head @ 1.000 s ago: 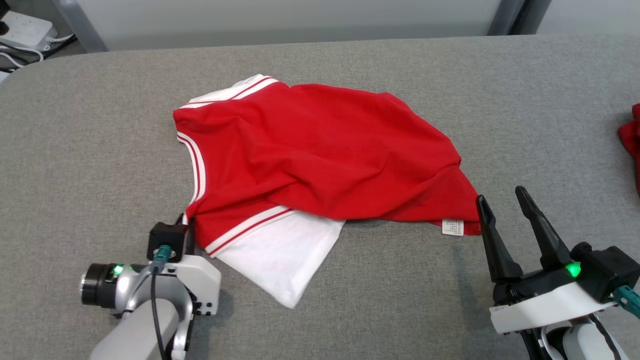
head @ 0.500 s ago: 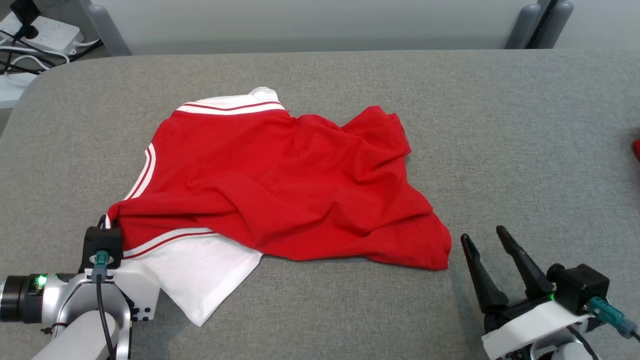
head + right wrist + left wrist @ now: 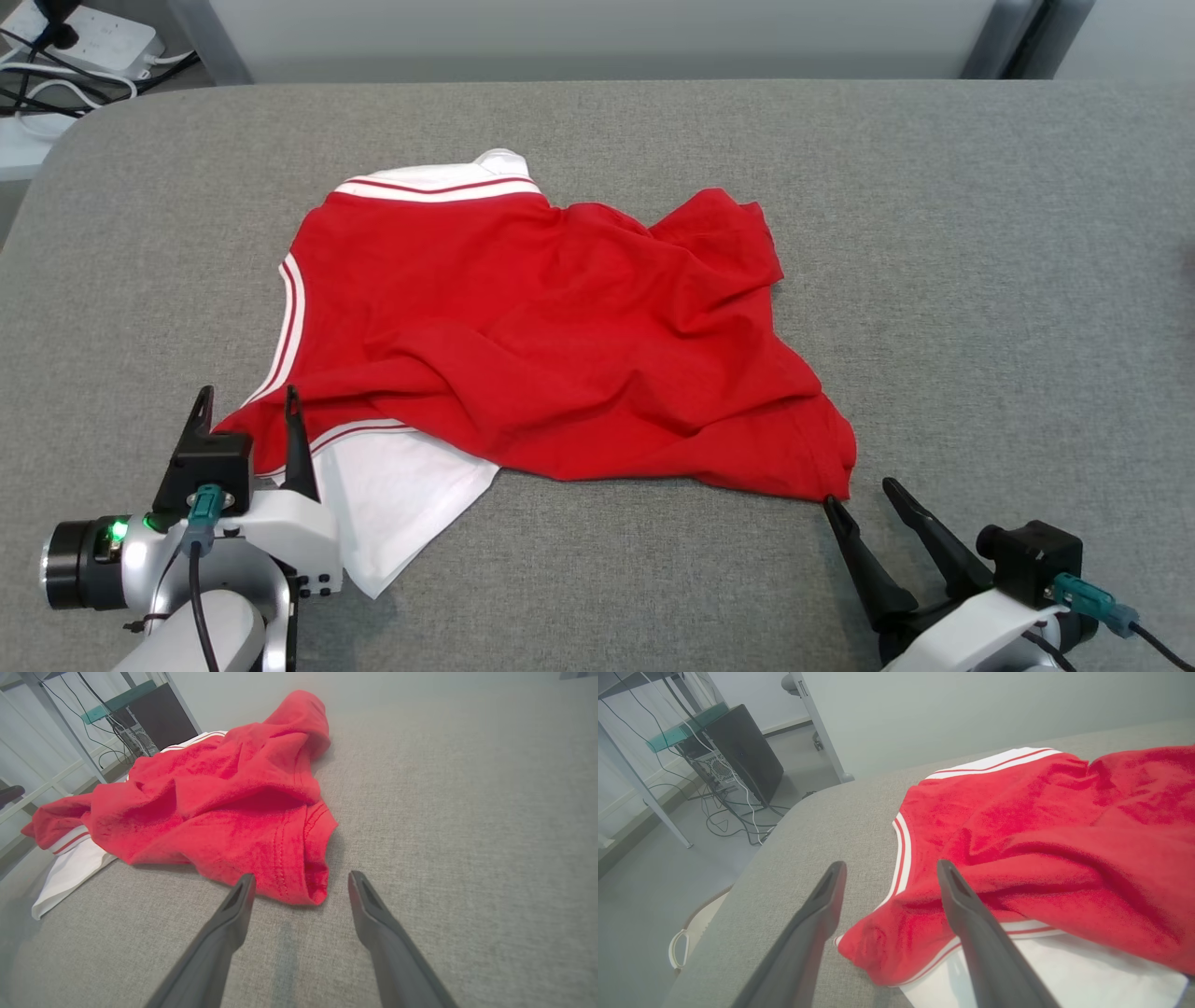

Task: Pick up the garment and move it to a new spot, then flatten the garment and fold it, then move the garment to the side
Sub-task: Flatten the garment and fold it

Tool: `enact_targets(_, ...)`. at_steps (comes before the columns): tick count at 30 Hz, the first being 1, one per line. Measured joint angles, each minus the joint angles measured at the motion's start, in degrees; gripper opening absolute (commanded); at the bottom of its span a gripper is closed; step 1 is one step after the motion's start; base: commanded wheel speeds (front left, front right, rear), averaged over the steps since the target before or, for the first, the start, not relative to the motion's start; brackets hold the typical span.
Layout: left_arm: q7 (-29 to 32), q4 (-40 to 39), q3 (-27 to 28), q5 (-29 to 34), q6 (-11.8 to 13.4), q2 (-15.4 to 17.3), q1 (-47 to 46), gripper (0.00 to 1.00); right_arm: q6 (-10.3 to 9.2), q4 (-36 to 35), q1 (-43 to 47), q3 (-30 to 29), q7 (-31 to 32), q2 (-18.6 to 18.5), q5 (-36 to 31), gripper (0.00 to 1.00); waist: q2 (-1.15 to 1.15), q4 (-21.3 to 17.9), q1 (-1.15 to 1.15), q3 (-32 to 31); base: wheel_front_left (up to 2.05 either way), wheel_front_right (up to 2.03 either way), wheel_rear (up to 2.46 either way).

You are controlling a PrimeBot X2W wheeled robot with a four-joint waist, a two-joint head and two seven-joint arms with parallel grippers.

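The garment [image 3: 551,345] is a red shirt with white sleeves and red-and-white striped trim, lying crumpled on the grey table [image 3: 980,280]. Its near-left red corner lies between the spread fingers of my left gripper [image 3: 247,399], which is open and grips nothing. In the left wrist view that corner of the garment [image 3: 1017,835] lies loose between the fingers of the left gripper [image 3: 889,868]. My right gripper [image 3: 859,495] is open just short of the garment's near-right hem. The right wrist view has the right gripper [image 3: 301,879] facing that hem of the garment [image 3: 224,802] from close by, apart from it.
The grey table stretches wide to the right of the garment. A power strip with cables [image 3: 84,42] lies beyond the table's far left corner. In the left wrist view a dark computer case [image 3: 742,751] and cables stand on the floor past the table's rounded edge.
My left gripper has opened and let go of the garment's near-left corner, which now rests on the table. The head camera has shifted; the right gripper stays open near the hem.
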Motion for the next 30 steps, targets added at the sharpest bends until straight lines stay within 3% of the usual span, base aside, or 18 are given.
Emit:
enact_targets(6,-1.04,-4.2,-0.29,-0.01,0.43,-1.47,1.05,1.0,0.0,3.63,-1.98,1.36,0.0,-0.04,1.47,1.0,0.0,1.66,0.0,0.29,0.0,0.0,0.0)
enact_targets(8,-1.34,-4.94,-0.41,-0.01,0.42,-1.82,1.08,1.0,0.0,4.78,-2.18,2.15,0.0,-0.01,2.08,0.53,0.0,2.34,0.0,0.3,0.0,0.0,0.0)
enact_targets(9,-1.63,-5.24,-0.49,-0.01,0.41,-1.85,1.08,1.0,0.0,5.44,-2.35,2.35,0.0,0.0,2.42,0.43,0.0,2.66,0.0,0.32,0.0,0.0,0.0)
enact_targets(10,-1.78,-5.36,-0.51,-0.04,0.37,-1.89,1.08,1.0,0.0,5.9,-2.65,2.58,0.0,-0.03,2.7,0.27,0.0,2.95,0.0,0.36,0.0,0.0,0.0)
enact_targets(11,-1.97,-5.38,-0.53,-0.2,0.15,-1.98,1.08,1.0,0.0,6.3,-3.07,2.67,0.0,-0.03,3.0,0.0,0.0,3.22,0.0,0.39,0.0,0.0,0.0)
enact_targets(16,-2.59,-5.33,-0.8,-0.55,-0.4,-2.21,1.1,1.0,0.0,7.45,-4.32,2.25,0.0,-0.21,2.86,0.0,0.0,3.85,0.0,0.3,0.0,0.0,0.0)
enact_targets(24,-2.41,-5.35,-2.2,-1.08,-1.92,-2.4,1.29,1.0,0.0,3.92,-4.26,-6.81,0.01,-1.75,0.21,0.0,0.0,2.59,0.0,0.16,0.0,0.0,0.0)
enact_targets(30,-0.64,-6.38,-5.3,-1.67,-6.05,-3.05,1.36,1.0,0.0,0.75,-3.99,-13.03,0.0,-2.3,-3.19,0.0,0.0,1.84,0.0,0.36,0.0,0.0,0.0)
